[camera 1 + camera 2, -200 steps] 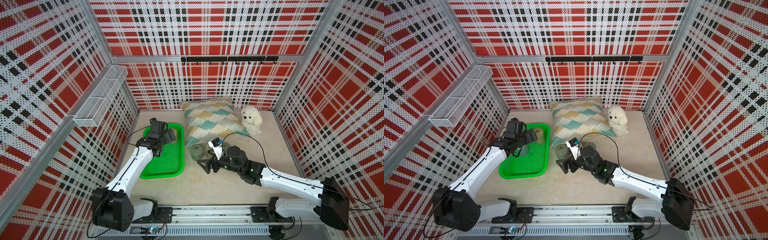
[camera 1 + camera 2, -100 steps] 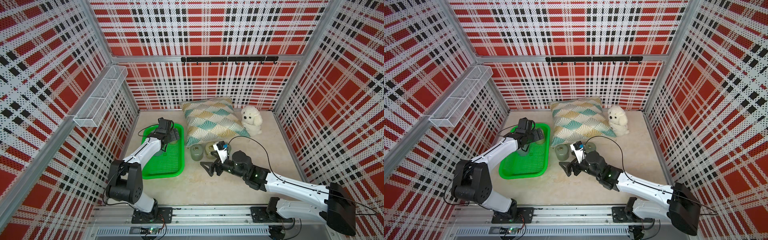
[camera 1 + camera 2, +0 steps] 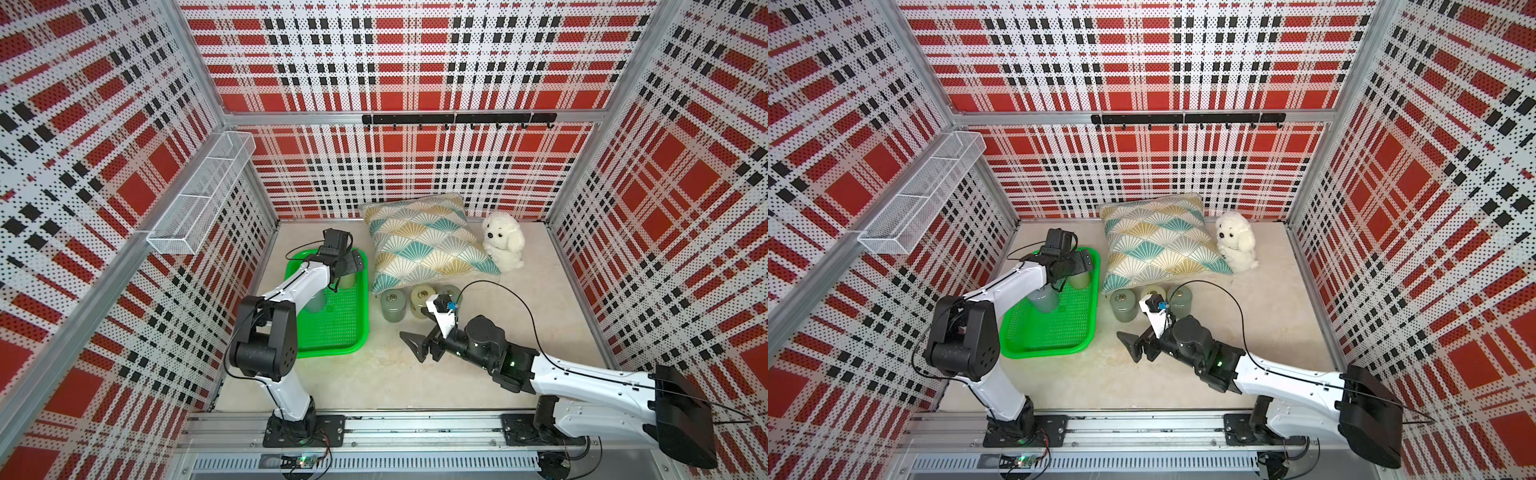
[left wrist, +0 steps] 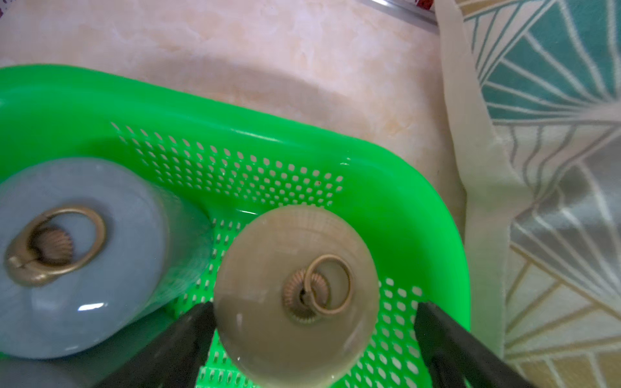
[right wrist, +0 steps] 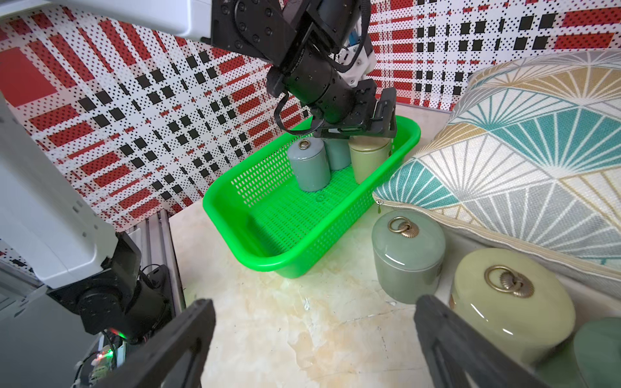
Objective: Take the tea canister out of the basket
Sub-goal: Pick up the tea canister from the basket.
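The green basket [image 3: 340, 328] [image 3: 1059, 332] lies at the left of the table. Three tea canisters stand at its far end: an olive one [image 4: 295, 295] [image 5: 369, 158], a grey-blue one [image 4: 77, 255] [image 5: 307, 164] and another [image 5: 337, 153] behind them. My left gripper [image 3: 349, 266] [image 3: 1077, 266] [image 4: 312, 309] hangs open just above the olive canister, a finger on each side of its lid, not gripping. My right gripper [image 3: 419, 345] [image 3: 1133, 343] [image 5: 314, 304] is open over bare table, with nothing between its fingers.
Three more canisters [image 3: 392, 305] [image 3: 422, 301] [image 3: 451, 293] stand on the table by the patterned pillow [image 3: 419, 245]. A white plush dog [image 3: 500, 241] sits at the back right. A white wire rack [image 3: 199, 195] hangs on the left wall.
My left gripper has shifted right, over the olive canister at the basket's far right corner, and the arm's elbow has folded upright. My right gripper has drawn back slightly from the table canisters.
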You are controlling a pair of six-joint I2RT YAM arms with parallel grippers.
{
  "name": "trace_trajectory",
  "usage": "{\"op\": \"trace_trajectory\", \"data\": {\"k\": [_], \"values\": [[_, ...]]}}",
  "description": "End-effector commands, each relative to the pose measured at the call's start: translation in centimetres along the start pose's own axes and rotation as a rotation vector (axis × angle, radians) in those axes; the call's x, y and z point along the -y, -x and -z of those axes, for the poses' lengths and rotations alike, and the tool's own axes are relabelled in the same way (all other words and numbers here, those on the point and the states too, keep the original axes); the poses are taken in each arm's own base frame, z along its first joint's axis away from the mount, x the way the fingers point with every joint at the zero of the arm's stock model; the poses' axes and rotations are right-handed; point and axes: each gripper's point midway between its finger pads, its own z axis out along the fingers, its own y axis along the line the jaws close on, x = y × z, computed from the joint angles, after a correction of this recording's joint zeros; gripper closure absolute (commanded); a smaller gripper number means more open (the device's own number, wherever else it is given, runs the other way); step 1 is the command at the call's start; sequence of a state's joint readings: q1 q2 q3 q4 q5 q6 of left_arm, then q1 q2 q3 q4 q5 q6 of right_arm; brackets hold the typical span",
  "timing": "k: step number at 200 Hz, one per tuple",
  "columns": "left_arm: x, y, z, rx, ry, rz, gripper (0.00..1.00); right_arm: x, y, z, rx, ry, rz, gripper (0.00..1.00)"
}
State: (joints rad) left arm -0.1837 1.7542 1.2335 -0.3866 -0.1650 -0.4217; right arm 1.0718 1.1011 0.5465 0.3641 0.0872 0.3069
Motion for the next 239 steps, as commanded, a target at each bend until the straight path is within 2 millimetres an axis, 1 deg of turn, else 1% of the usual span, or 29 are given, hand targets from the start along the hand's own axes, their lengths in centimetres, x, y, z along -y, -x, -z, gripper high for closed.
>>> {"op": "trace_trajectory", "data": {"k": [1,25,54,84,100,128,156,175,188,205,239], "values": [[-0.4,-0.1,-0.7,-0.019,0.032,-0.011,0.0,0.1,2.0,0.4,0.073,-0.026,0.024,0.0],[-0.8,-0.5,-1.3,-0.035,0.059,-0.016,0.0,-0.2,1.8,0.2,0.062,-0.013,0.019,0.0],[-0.9,-1.1,-2.5,-0.07,0.076,-0.023,0.0,-0.3,1.9,0.2,0.06,-0.012,0.019,0.0],[-0.9,-1.1,-3.7,-0.082,0.091,-0.026,0.02,-0.3,1.9,0.3,0.059,-0.011,0.019,0.0],[-1.0,-1.3,-4.2,-0.095,0.1,-0.031,0.04,-0.3,1.8,0.2,0.053,-0.012,0.02,0.0],[-1.1,-1.3,-4.6,-0.092,0.106,-0.031,0.06,-0.2,1.8,0.2,0.051,-0.017,0.02,0.0],[-0.7,-1.7,-5.0,-0.105,0.084,-0.031,0.13,-0.2,1.6,-0.1,0.035,-0.02,0.021,0.0],[-0.8,-1.9,-5.1,-0.11,0.084,-0.028,0.17,-0.1,1.4,-0.3,0.023,-0.029,0.022,0.0],[-0.5,-2.1,-4.8,-0.113,0.07,-0.027,0.16,-0.1,1.4,-0.3,0.02,-0.029,0.024,0.0],[-0.4,-2.4,-4.6,-0.121,0.071,-0.032,0.11,-0.1,1.3,-0.4,0.018,-0.028,0.023,0.0],[-0.7,-3.4,-5.0,-0.158,0.095,-0.04,0.09,-0.1,1.3,-0.5,0.013,-0.03,0.025,0.0]]}}
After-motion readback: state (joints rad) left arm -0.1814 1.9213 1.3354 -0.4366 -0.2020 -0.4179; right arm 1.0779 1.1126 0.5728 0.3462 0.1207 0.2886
